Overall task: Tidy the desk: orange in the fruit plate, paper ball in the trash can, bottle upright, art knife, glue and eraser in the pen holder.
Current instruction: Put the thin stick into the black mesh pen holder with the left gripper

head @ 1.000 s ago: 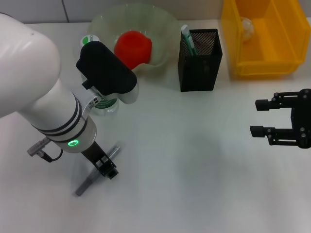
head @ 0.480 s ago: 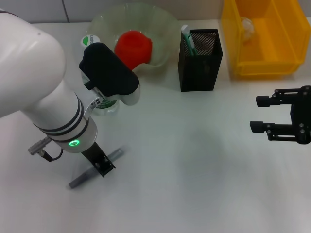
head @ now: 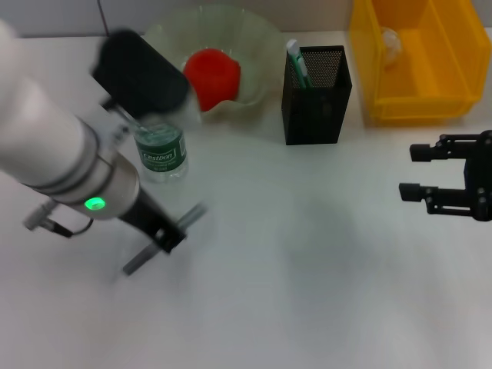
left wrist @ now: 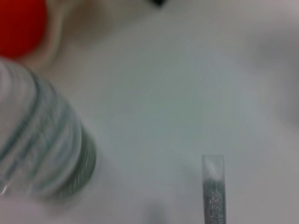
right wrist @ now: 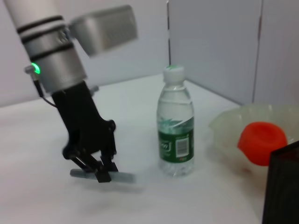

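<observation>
The left gripper (head: pixel 163 237) is closed on the art knife (head: pixel 165 238), a thin grey stick. In the right wrist view the left gripper (right wrist: pixel 96 169) holds the art knife (right wrist: pixel 100 175) close above the table (head: pixel 307 269), almost flat. In the left wrist view only the tip of the art knife (left wrist: pixel 212 189) shows, and the fingers are not seen there.

Just behind this gripper the bottle (head: pixel 161 150) stands upright, its cap hidden by the arm in the head view; the right wrist view shows the bottle (right wrist: pixel 175 126) whole. Behind it is the fruit plate (head: pixel 254 38) with the orange (head: pixel 211 73) inside. The pen holder (head: pixel 317 96) stands beside the plate, with a white and green stick in it; I cannot tell what it is. The trash can (head: pixel 419 61) is at the far right corner, and the paper ball (head: pixel 390 42) lies inside.

The right gripper (head: pixel 419 173) hovers at the right edge, jaws apart and empty. Wide bare table lies between the two grippers and in front of them.
</observation>
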Robot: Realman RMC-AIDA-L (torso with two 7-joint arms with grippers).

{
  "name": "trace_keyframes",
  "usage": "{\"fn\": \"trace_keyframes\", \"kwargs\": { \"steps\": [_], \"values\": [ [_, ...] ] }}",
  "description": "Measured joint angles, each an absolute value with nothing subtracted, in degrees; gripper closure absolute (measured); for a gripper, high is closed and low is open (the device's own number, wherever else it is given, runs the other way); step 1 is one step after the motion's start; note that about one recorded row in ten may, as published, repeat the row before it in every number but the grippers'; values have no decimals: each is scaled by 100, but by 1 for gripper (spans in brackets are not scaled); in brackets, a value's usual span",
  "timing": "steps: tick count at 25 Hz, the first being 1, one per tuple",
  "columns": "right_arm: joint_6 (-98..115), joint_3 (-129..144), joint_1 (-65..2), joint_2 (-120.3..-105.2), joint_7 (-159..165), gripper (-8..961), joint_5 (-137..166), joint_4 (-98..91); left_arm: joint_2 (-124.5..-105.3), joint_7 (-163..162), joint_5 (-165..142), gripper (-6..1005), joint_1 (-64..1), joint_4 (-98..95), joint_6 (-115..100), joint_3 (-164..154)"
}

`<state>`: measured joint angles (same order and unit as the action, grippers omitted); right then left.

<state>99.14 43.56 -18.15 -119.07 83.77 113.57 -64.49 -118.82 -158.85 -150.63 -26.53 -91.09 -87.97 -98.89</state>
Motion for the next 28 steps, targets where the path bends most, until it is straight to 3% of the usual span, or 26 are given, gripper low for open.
{"fn": "trace_keyframes", "kwargs": {
  "steps": [7, 14, 19, 28],
  "values": [
    [9900, 4165, -1828, -11910, 8382, 326, 11241, -6162, -11874, -13990, -12578, 851, -1520, -10102, -8450, -8484],
    [9896, 4101, -1828, -11927, 8399, 325, 11225, -5802, -11874, -12411, -10855, 852, -1089, -9931, -7677, -8239],
    [9833, 4030, -1826, -11927, 8388, 324, 11223, -5651, -11877, -11285, -9676, 851, -1317, -9045, -6954, -8267],
    [9563, 4063, -1830, -11926, 8367, 322, 11230, -5599, -11898, -10034, -8169, 852, -2411, -7014, -6062, -8365]
  ]
}}
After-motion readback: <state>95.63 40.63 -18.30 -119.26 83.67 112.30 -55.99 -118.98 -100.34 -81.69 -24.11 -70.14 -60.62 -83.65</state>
